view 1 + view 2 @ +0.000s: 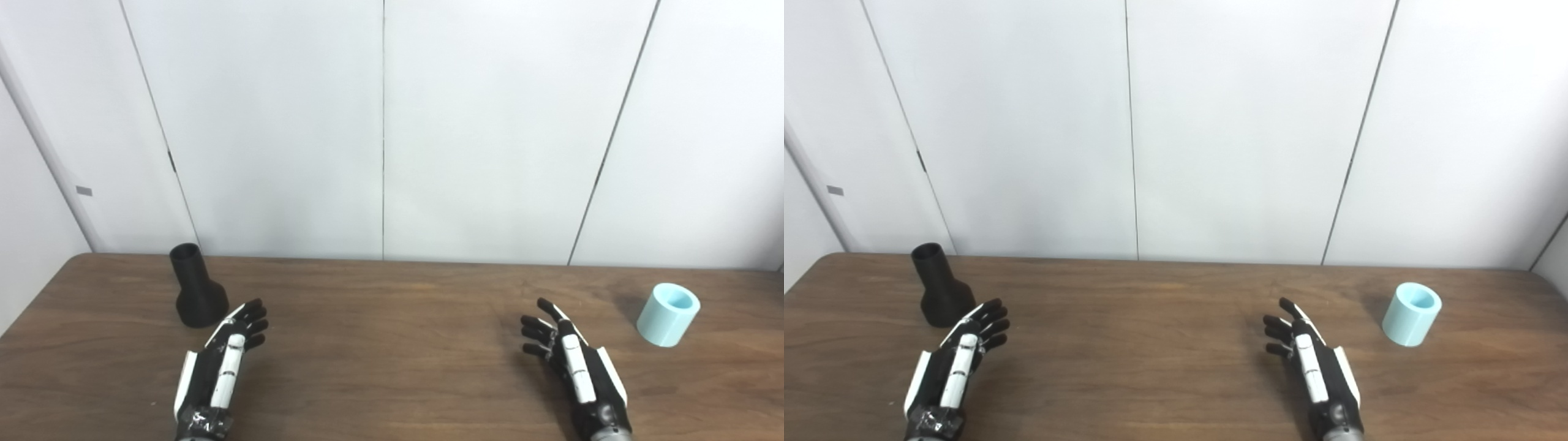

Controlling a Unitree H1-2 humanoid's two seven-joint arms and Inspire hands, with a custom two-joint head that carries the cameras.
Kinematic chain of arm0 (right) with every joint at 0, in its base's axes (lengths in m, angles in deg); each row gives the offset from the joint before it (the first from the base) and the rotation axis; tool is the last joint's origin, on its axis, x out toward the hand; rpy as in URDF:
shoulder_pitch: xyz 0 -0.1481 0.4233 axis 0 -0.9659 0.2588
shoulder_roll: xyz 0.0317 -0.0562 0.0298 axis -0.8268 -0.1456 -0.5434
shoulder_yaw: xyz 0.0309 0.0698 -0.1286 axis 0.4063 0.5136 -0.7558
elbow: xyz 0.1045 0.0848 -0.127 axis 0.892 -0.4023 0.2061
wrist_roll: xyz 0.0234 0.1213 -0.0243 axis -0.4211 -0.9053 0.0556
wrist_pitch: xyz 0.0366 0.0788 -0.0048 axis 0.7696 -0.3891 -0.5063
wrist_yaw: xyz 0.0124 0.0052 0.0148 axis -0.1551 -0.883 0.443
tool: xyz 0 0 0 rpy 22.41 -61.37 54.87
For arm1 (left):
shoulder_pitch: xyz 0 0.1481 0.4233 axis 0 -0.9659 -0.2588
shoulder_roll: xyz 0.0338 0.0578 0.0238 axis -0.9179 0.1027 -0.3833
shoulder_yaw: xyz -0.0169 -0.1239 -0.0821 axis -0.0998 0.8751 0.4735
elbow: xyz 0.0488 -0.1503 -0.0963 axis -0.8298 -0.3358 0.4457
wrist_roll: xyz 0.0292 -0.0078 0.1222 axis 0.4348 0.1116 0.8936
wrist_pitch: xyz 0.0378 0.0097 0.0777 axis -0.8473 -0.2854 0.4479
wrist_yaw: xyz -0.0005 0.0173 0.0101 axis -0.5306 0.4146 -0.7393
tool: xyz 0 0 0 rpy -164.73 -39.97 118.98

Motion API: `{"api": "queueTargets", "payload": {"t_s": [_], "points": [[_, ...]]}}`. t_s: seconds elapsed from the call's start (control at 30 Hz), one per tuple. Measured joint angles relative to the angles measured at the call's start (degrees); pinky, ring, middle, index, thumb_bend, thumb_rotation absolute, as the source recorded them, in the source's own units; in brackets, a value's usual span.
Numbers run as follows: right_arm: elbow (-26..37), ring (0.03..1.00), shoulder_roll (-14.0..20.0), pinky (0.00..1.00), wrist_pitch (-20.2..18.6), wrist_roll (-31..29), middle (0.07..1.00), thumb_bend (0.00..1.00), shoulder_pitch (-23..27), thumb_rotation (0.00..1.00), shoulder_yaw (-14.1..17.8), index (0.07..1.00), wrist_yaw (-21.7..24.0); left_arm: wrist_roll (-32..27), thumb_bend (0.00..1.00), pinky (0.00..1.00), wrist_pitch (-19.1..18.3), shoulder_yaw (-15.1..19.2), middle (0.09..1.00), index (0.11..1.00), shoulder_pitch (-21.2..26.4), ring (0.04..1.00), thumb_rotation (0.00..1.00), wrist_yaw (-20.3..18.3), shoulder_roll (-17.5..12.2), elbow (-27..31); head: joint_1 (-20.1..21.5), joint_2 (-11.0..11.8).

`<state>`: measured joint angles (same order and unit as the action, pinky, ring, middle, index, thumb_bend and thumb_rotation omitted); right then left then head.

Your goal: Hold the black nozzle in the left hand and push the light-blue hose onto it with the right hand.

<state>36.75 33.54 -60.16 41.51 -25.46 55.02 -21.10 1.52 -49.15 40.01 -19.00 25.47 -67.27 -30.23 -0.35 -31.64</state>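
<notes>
The black nozzle (196,288) stands upright on its flared base, narrow open neck up, at my far left; the light-blue hose (667,314), a short open cylinder, stands upright at my far right

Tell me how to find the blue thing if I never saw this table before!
Start at the long brown wooden table in front of the white wall and follow it to its far right end. There, past the right hand, stands the light-blue hose, a short open tube. It is the only pale blue thing; the nozzle opposite is black.
</notes>
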Motion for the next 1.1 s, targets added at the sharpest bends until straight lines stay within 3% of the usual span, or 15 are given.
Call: {"api": "queueTargets", "payload": {"t_s": [0.6,1.1], "points": [[1.3,0.735,0.3,0.61,-2.3,-0.8,0.735,0.47,-0.5,1.00,-0.4,0.855,0.4,0.0,0.46,0.80,-0.1,-0.2,0.834,0.828,-0.1,0.813,0.82,-0.2,-0.2,0.1,0.0,-0.3],[1.4,0.730,0.4,0.61,-2.4,-1.0,0.738,0.48,-0.5,1.00,-0.6,0.856,0.5,0.2,0.44,0.80,-1.3,-0.2,0.833,0.828,-0.4,0.818,0.82,-0.1,-0.4,0.5,0.0,-0.7]]}}
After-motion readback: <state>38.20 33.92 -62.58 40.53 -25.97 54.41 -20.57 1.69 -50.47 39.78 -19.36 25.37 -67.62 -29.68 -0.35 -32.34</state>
